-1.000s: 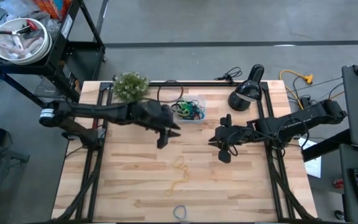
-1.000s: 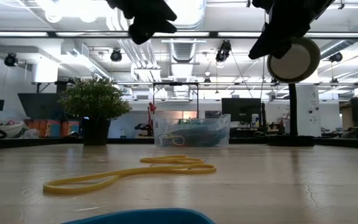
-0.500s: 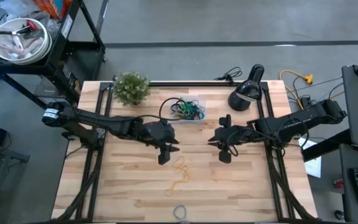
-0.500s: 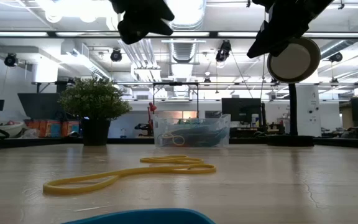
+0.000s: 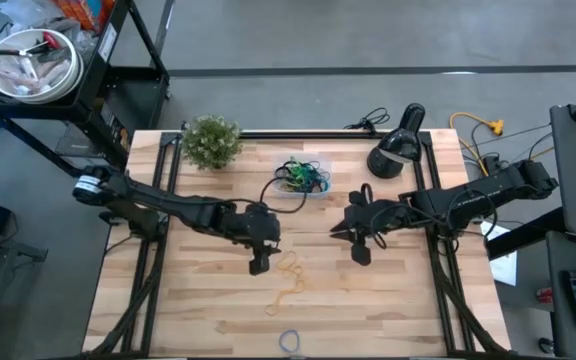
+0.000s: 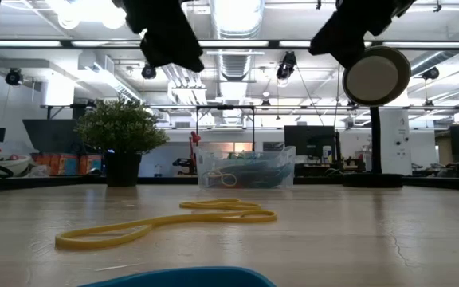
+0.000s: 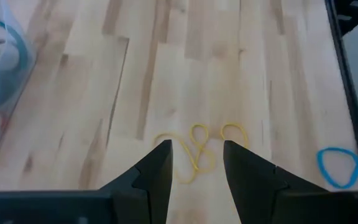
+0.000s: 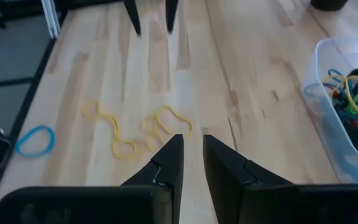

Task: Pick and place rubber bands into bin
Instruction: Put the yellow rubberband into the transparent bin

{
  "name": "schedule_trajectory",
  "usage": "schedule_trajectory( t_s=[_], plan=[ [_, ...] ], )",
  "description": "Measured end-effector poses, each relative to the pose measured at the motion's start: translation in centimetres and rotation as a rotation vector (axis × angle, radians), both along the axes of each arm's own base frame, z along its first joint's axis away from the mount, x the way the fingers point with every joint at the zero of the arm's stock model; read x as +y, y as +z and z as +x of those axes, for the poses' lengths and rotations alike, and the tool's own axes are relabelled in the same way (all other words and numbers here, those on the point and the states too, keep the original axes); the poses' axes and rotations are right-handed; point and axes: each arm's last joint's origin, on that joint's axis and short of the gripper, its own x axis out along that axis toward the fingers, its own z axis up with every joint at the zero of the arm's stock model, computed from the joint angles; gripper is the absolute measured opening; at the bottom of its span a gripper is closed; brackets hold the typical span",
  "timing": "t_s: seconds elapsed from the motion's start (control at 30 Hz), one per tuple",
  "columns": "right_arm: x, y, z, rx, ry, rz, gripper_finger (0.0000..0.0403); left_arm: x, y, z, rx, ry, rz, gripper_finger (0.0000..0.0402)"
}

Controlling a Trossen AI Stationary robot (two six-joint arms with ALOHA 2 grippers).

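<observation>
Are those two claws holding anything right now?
No. The left gripper hangs open above the yellow rubber band; the right gripper is empty too.

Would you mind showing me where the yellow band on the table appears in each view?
High view: yellow band, lower centre.
Low view: band, flat before the bin.
Left wrist view: band, beyond the fingers.
Right wrist view: band, left of centre.
Shared landmark: blue band.
</observation>
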Motion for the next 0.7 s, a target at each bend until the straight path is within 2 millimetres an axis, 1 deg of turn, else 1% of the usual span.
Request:
schedule_trajectory(
  t_s=[0.1,0.2,0.37,0.63,0.7],
  plan=[
    [0.0,0.3,0.2,-0.034,-0.005,0.014,0.0057,0.0,-0.4,0.0,0.027,-0.019,0.039,0.0128],
    [0.1,0.5,0.4,-0.066,-0.008,0.027,0.0057,-0.1,-1.0,0.4,0.037,-0.041,0.067,0.0128],
    [0.1,0.6,0.4,-0.074,-0.043,0.082,0.0057,-0.3,-3.2,1.4,0.105,-0.091,0.128,0.0128],
    [0.1,0.6,0.4,-0.071,-0.060,0.106,0.0057,-0.6,-6.2,2.9,0.171,-0.099,0.149,0.0128],
    [0.1,0.5,0.4,-0.069,-0.060,0.106,0.0057,-0.8,-6.9,3.3,0.168,-0.127,0.142,0.0128]
  ],
)
